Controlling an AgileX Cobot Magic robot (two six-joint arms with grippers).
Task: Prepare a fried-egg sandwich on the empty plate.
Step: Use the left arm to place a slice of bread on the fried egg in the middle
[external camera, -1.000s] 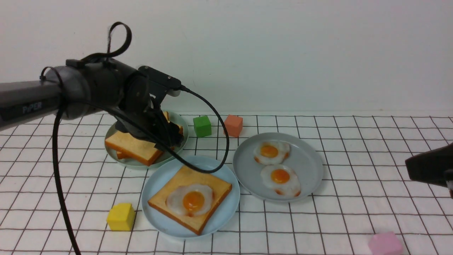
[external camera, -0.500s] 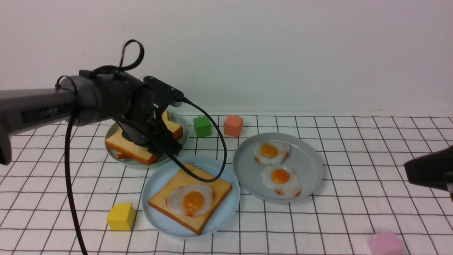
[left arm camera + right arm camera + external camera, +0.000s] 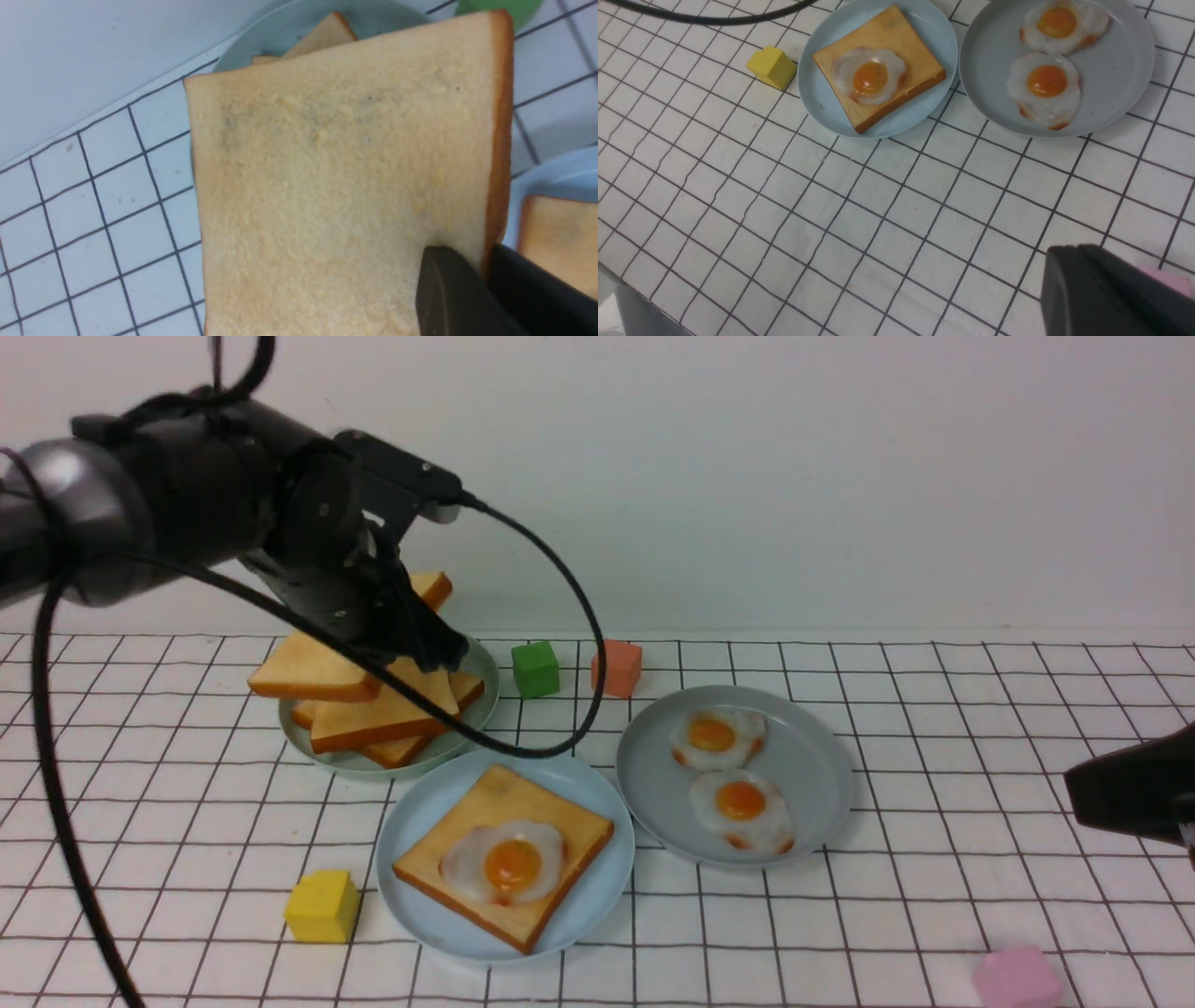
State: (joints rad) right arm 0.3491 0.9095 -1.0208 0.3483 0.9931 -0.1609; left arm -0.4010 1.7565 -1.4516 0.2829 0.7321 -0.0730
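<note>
The light blue plate (image 3: 415, 821) sits at the front centre and holds one toast slice (image 3: 569, 826) with a fried egg (image 3: 504, 863) on top. A second toast slice (image 3: 308, 674) hangs tilted above the pale green plate (image 3: 355, 763), pinched at one crust edge by my left gripper (image 3: 425, 649). The left wrist view shows this slice (image 3: 336, 177) clamped between the dark jaws of the left gripper (image 3: 483, 261). My right gripper (image 3: 1078, 791) hovers at the far right, shut and empty, well away from the plates; in its own wrist view the right gripper (image 3: 1083, 254) is above bare cloth.
More toast (image 3: 392, 719) stays piled on the pale green plate. A grey plate (image 3: 812, 747) holds two loose eggs (image 3: 714, 735) (image 3: 742, 807). Cubes lie about: green (image 3: 534, 668), orange (image 3: 616, 666), yellow (image 3: 321, 905), pink (image 3: 1016, 978). The left arm's cable (image 3: 569, 616) loops above the blue plate.
My left gripper has closed on the top toast slice of the pile and lifted it up off the pale green plate. The right gripper has barely moved.
</note>
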